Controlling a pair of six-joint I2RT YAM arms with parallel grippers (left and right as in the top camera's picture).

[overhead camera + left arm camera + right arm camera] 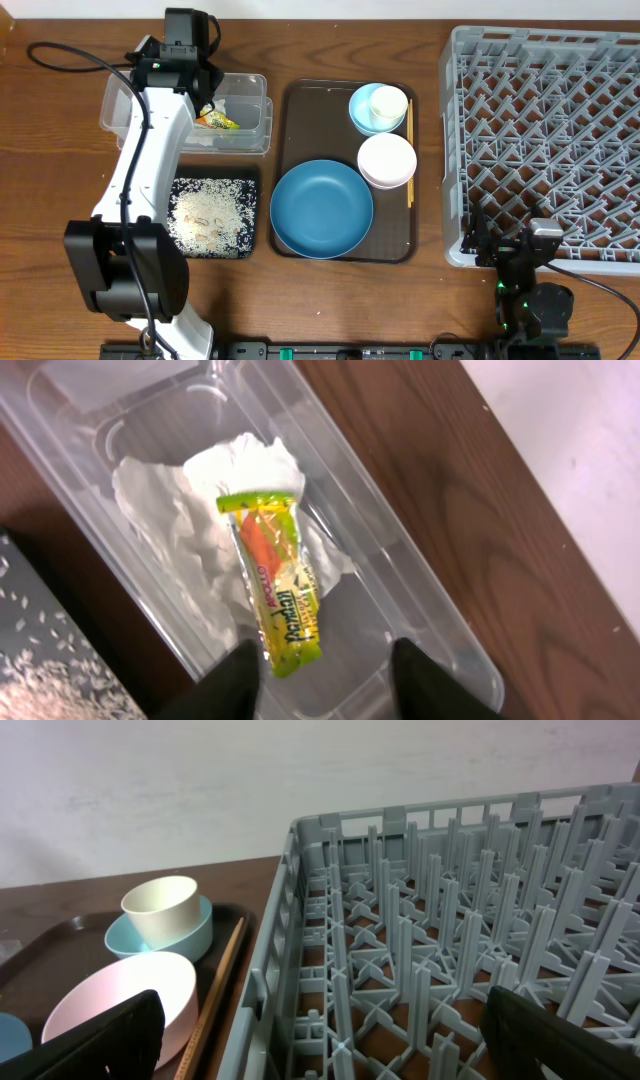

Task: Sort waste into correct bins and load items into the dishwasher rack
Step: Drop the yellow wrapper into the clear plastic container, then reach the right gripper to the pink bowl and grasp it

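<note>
Two waste items lay in the clear rectangular plastic tub at the table's 10 o'clock: a small yellow-green snack wrapper atop a crumpled white paper napkin. Left gripper hovered above, fingers spread, seemingly touching nothing. White rice grains filled the shallow black rectangular tray at 8 o'clock. Right gripper gaped empty by the large grey plastic lattice rack at 3 o'clock.

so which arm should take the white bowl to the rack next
right, probably: the right claw sits open by the rack, near the white bowl; the left claw hangs over the tub, farther off
</note>
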